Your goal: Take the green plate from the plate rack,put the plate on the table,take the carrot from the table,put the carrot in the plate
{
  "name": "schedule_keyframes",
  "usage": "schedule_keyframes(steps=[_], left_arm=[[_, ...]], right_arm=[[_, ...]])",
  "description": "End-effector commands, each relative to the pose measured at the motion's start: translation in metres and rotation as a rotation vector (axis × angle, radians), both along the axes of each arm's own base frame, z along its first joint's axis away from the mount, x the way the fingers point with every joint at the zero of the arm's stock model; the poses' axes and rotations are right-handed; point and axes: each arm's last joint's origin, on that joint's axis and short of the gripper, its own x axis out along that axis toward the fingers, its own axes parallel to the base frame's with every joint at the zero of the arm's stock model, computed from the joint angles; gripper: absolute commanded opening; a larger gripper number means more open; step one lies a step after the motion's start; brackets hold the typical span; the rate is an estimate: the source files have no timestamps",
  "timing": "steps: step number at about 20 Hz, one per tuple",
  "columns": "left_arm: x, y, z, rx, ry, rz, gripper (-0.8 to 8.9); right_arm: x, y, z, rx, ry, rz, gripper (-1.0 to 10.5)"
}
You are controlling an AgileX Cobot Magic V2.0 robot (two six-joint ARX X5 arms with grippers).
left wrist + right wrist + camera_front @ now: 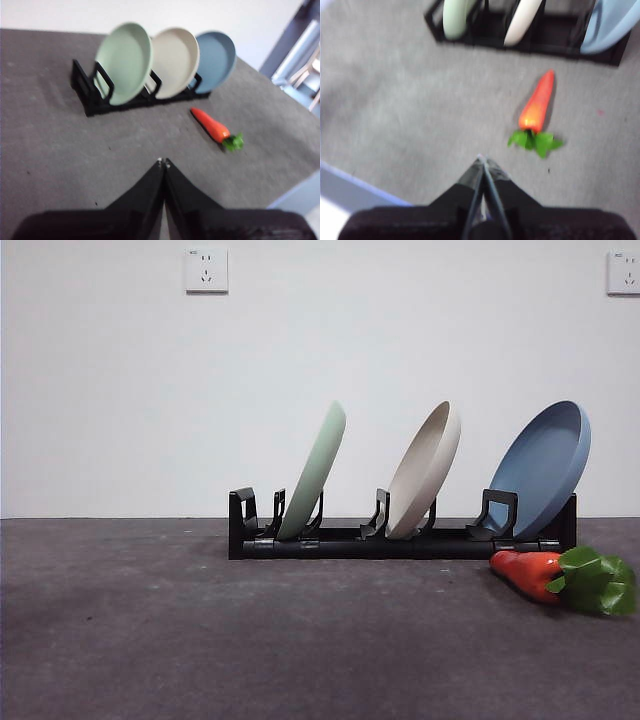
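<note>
The green plate (314,470) is seen racked in the front view; clenched pincers are shown only by the wrist views: left pincer (163,162), right pincer (482,160).

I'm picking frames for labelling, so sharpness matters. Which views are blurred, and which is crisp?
Front view: crisp, evenly lit, with sharp edges on the green plate and carrot. Left wrist view: slightly soft; its tool is dark. Right wrist view: blurriest, with the plate rack smeared.
</note>
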Motion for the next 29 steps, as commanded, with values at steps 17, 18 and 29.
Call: schedule_keyframes(steps=[17, 18, 29], left_arm=[[0.042, -0.003, 0.017, -0.037, 0.013, -0.078, 5.94], [0.052, -0.004, 0.019, -0.038, 0.015, -0.095, 5.94], [0.191, -0.087, 0.032, 0.057, 0.013, -0.236, 5.93]], right_arm=[[0.005, 0.002, -0.001, -0.002, 0.031, 0.054, 6.9], [0.005, 0.002, -0.002, -0.002, 0.035, 0.054, 6.9], [0.024, 0.005, -0.008, -0.011, 0.119, 0.054, 6.9]])
